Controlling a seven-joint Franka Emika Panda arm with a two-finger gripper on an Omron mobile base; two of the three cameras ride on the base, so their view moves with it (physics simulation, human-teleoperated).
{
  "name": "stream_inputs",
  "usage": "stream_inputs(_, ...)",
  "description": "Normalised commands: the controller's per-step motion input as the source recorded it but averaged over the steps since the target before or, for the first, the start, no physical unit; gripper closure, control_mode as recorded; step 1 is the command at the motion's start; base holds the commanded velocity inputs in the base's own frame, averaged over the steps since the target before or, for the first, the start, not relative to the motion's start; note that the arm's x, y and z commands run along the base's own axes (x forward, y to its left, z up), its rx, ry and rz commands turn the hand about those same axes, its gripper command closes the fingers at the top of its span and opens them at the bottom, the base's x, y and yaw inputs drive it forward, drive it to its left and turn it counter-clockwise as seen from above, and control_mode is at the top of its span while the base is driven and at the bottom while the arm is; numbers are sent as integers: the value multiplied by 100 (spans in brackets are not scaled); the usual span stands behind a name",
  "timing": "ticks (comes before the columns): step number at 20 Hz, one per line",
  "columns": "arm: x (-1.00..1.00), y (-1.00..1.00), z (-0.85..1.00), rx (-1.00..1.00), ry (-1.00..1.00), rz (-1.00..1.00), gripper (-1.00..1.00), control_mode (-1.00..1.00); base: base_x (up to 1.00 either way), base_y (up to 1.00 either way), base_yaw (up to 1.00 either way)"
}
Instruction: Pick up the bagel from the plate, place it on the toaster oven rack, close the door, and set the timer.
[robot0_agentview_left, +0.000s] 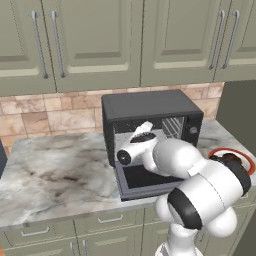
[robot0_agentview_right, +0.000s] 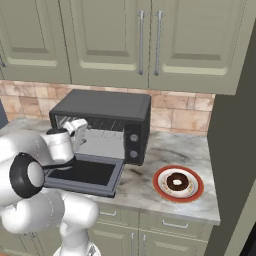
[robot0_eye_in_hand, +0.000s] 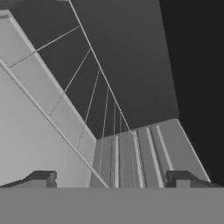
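The dark brown bagel (robot0_agentview_right: 176, 182) lies on the white plate with the red-orange rim (robot0_agentview_right: 161, 193), on the counter to the right of the toaster oven (robot0_agentview_right: 105, 105). Part of the plate's rim (robot0_agentview_left: 220, 150) peeks out behind my arm in the left base view. The door (robot0_agentview_right: 85, 174) hangs dropped open, flat in front of the cavity. My hand reaches into the oven mouth above the door. My gripper (robot0_eye_in_hand: 113, 177) is open, fingers wide apart, with nothing between them. The thin wire rack (robot0_eye_in_hand: 101, 83) stretches away in front of it.
The oven's knobs (robot0_agentview_right: 134, 137) sit on its right front panel. The marble counter (robot0_agentview_left: 55, 170) runs out to the left of the oven. Green wall cabinets (robot0_agentview_right: 145, 40) hang above, and a dark tall wall (robot0_agentview_right: 235, 150) bounds the counter on the right.
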Motion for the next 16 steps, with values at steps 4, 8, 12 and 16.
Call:
stream_inputs(4, -2, 0, -46, -6, 0, 0, -100, -100, 0, 0, 0)
stream_inputs(8, -3, 0, -15, -5, 0, 0, -100, -100, 0, 0, 0)
stream_inputs(12, 5, 0, 0, -3, 0, 3, -100, -100, 0, 0, 0)
stream_inputs(16, 18, 0, 0, -1, 0, 2, -100, -100, 0, 0, 0)
